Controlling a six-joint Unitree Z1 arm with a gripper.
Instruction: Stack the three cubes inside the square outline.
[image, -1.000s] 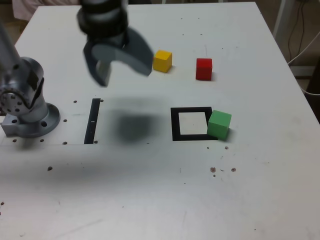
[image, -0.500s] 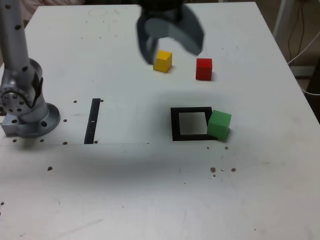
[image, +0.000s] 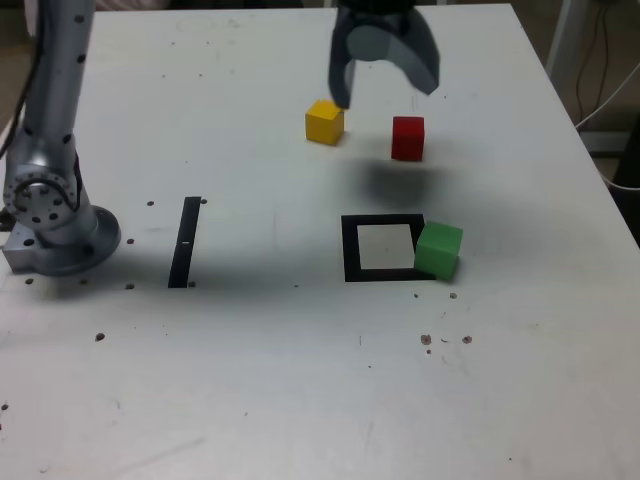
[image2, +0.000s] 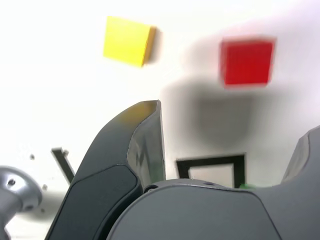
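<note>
Above the far part of the white table (image: 300, 400), the gripper (image: 385, 88) hangs with its two dark jaws spread wide and nothing between them. It is in the air over the gap between the yellow cube (image: 325, 122) and the red cube (image: 408, 138); in the exterior view the yellow one lies just to its left and the red one just below and to its right, neither touched. The wrist view shows the same pair, the yellow cube (image2: 128, 41) and red cube (image2: 247, 61), beyond the open jaws. Nearer the camera lies the square outline (image: 350, 250), well apart from the gripper, its white centre bare. The green cube (image: 438, 249) sits tilted against the outline's right edge in the exterior view, overlapping the black border. A narrow black strip (image: 185, 241) lies towards the arm's base (image: 50, 225).
</note>
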